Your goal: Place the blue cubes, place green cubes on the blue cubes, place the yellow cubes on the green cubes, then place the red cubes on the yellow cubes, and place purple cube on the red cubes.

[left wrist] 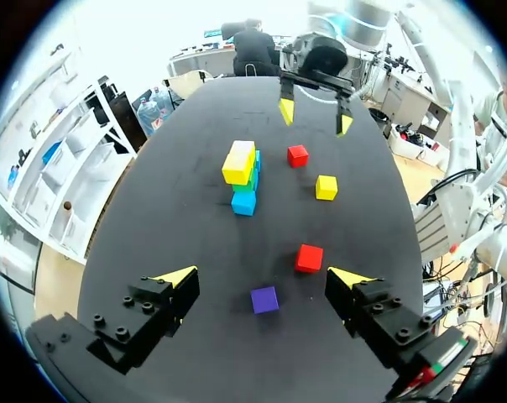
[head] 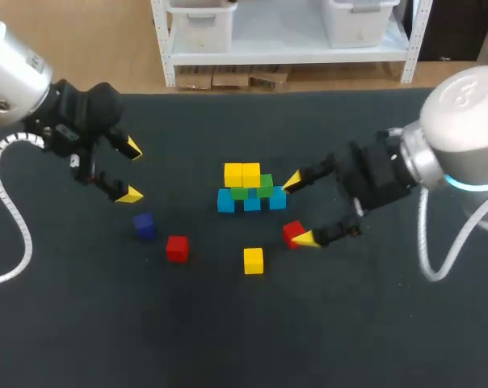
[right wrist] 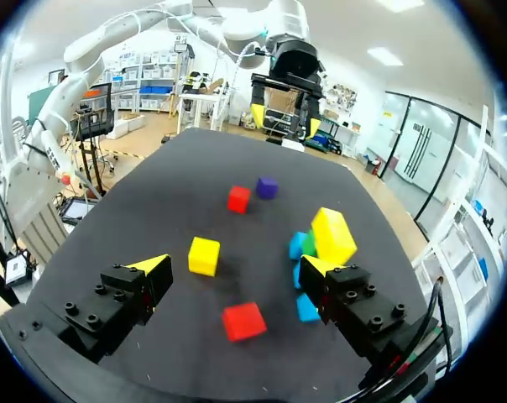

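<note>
Yellow pair (head: 242, 174) distinct only overhead

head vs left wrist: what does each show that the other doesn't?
Head view only: the stack from its long side, three blue cubes in a row, two green cubes on them, two yellow cubes on top. Left wrist view only: the stack end-on as one column, and a clear gap between the right gripper and the red cube nearest it; in the head view they overlap. Both: purple cube, other red cube, loose yellow cube, left gripper and right gripper open.
</note>
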